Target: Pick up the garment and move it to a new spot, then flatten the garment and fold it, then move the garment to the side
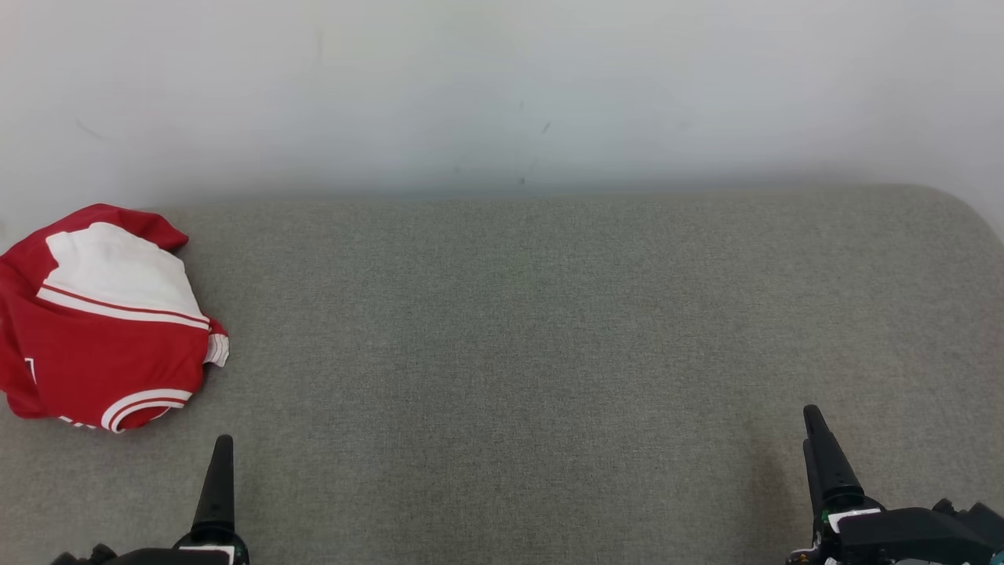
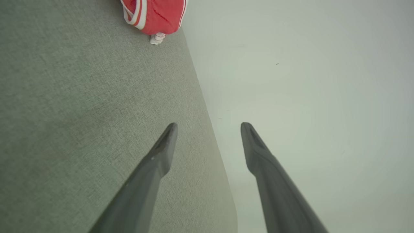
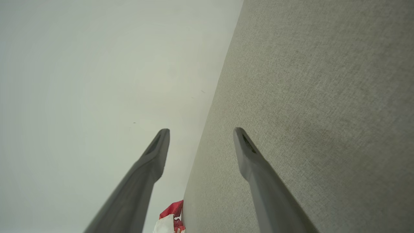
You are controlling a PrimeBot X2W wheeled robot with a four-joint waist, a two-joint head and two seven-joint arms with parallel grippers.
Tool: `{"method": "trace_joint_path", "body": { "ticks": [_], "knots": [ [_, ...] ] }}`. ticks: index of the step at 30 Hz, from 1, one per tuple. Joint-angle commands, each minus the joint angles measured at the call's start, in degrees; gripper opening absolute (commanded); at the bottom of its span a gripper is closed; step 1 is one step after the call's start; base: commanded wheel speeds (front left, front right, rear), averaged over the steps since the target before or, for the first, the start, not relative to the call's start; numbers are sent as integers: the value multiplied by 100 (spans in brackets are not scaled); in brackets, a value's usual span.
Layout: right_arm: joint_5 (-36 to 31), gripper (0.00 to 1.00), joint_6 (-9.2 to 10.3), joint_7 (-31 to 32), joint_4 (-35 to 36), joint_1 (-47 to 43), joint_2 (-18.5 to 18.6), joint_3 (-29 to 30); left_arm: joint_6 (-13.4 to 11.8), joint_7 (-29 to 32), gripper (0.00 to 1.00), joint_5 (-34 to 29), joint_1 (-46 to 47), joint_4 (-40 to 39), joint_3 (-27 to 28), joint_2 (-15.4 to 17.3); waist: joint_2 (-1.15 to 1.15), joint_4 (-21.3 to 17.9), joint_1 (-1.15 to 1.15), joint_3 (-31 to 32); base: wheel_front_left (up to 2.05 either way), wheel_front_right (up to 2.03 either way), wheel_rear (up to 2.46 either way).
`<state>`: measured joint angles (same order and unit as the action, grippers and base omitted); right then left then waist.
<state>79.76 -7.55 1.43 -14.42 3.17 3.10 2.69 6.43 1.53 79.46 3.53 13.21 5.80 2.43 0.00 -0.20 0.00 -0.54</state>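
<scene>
Far left on the grey surface [image 1: 518, 353]: garment [image 1: 110, 329], red with white panels and striped trim, bunched into a rounded heap close to the pale wall [image 1: 502, 78] behind. Near it, on the robot's side: left gripper [image 2: 209, 124], jaws spread wide, holding nothing, over bare surface. Far right, well apart from the heap: right gripper [image 3: 201, 130], likewise wide open and empty.

Probably the first step in hand: picking the heap up for the move to a new spot. Best started with the left gripper, as the near one. Swing left and forward, come down over a raised fold or the striped trim rather than the flat middle, close on few layers, lift straight up until free of the surface, then carry toward the open middle. Worth bringing the right gripper across for a second hold, so as to hang the cloth open instead of dragging a lump. Risk: pinching many layers and lifting a knot.

Hard to make out: left edge of the garment cut off by the frame in the head view. Collar, sleeves and front or back impossible to sort out in the bunch. Small white mark on the red too small to read. Each gripper edge-on in the head view, one finger largely hidden behind the other. In each wrist view, just a scrap of red and white at the frame edge.
</scene>
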Motion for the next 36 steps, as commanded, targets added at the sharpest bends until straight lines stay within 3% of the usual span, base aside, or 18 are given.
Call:
{"method": "trace_joint_path", "body": {
  "ticks": [1, 21, 36],
  "knots": [
    [-245, 100, 2, -61, 126, 106, 69, -37, -40, -62, 100, -298, 131, -163, -4, 30, 0, -2, 0, -3, 0, 0, 0],
    [-2980, 100, 4, -502, 452, 96, 61, -217, -349, -505, 100, -3159, 83, -475, -501, 182, 0, -19, 0, -45, 0, 0, 0],
    [-4236, 100, 5, -763, 367, 14, 17, -320, -432, -769, 100, -4191, 29, -499, -798, 339, 0, -21, 0, 1, 0, 0, 0]
  ]
}}
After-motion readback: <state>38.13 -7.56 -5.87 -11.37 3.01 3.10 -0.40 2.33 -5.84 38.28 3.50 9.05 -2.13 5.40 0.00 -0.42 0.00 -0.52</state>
